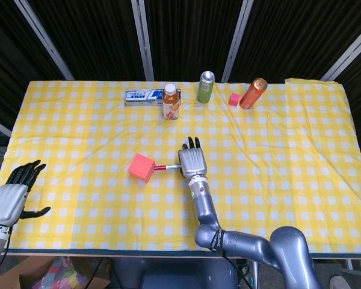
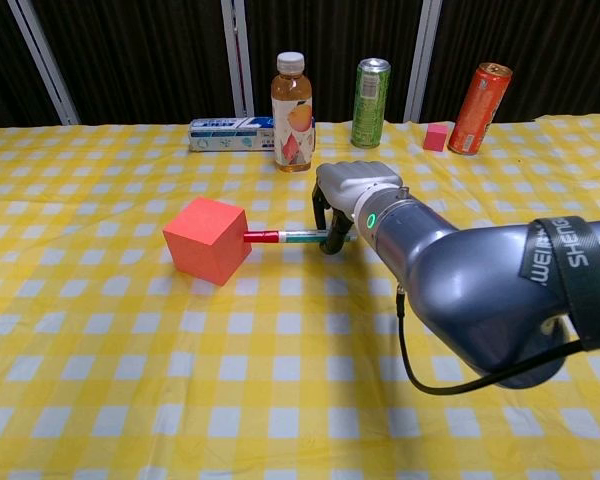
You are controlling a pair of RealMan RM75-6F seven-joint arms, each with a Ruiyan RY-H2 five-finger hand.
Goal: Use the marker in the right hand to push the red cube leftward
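One red cube (image 2: 206, 240), matte, turned askew.

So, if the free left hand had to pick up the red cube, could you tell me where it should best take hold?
Probably across two opposite side faces of the red cube, coming from above. It sits rotated on the cloth, so the left hand should turn to match, avoiding the right face where the marker touches.
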